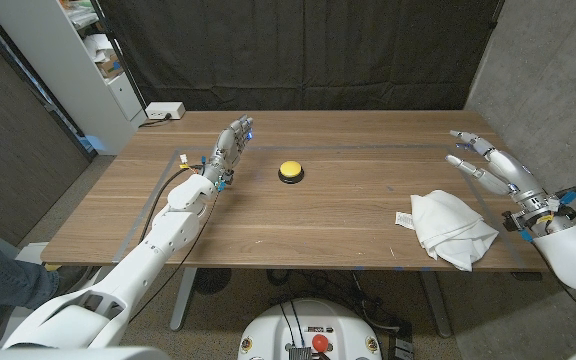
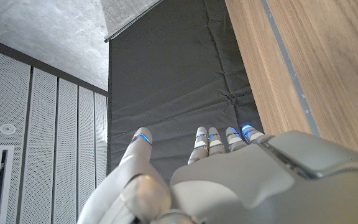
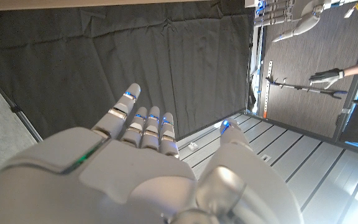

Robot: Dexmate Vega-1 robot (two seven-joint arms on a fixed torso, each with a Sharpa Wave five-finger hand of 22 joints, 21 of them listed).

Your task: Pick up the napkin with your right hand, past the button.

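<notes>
White napkin [image 1: 449, 227] crumpled near table's [image 1: 348, 235] right front edge, just beside right hand [image 1: 495, 167], fingers spread, empty. Yellow button [image 1: 290, 171] mid-table, well apart. Left hand [image 1: 230, 148] beyond it, fingers extended, holding nothing. White power strip [image 1: 164, 112] at far corner.

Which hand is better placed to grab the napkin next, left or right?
Right. The right hand is open, just beyond the napkin on the table's right side. The left hand is open too, but sits left of the yellow button, far across the table from the napkin.
</notes>
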